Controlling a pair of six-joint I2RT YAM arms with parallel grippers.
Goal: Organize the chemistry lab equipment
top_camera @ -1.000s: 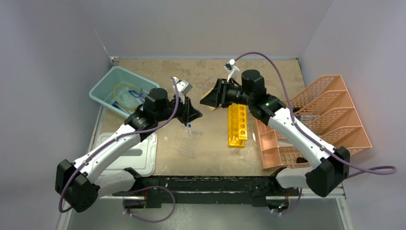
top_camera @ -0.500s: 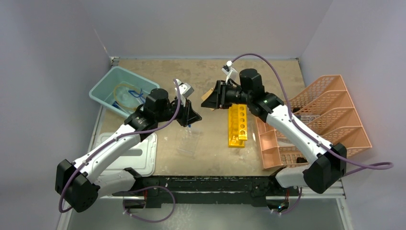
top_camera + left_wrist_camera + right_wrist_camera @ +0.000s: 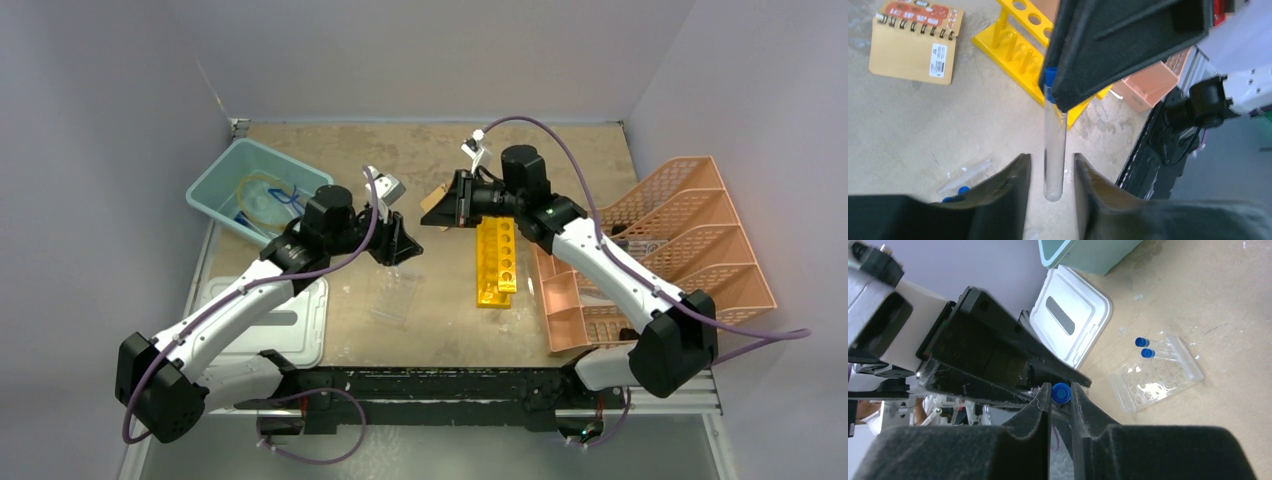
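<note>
Since a second ago my two claws have barely moved. The two are still nose to nose above the middle of the table (image 3: pixel 330 150).

Between them is one blue-capped tube (image 3: pixel 1055 125). My right claw is pressed onto its cap, with a finger at 9 o'clock and another at 3 o'clock of the cap in that wrist's view. My left claw is spread a little. The tube's rounded end hangs between its fingers with a sliver of gap on both sides, so as far as I can see it touches neither.

From above, the clear rack lies at 6 o'clock of my left claw. Two more capped tubes (image 3: pixel 1144 347) stand upright in it. The yellow racks (image 3: pixel 497 262) lie together at 3 o'clock of the clear rack, at 5 o'clock of my right claw. A spiral notebook (image 3: pixel 915 37) lies at 10 o'clock of the yellow racks, partly hidden under my right claw in the overhead view. On the table, the teal tub (image 3: pixel 232 160) is at 10 o'clock, the white lid (image 3: pixel 305 330) at 8 o'clock and the pink organiser (image 3: pixel 680 250) at 3 o'clock.
</note>
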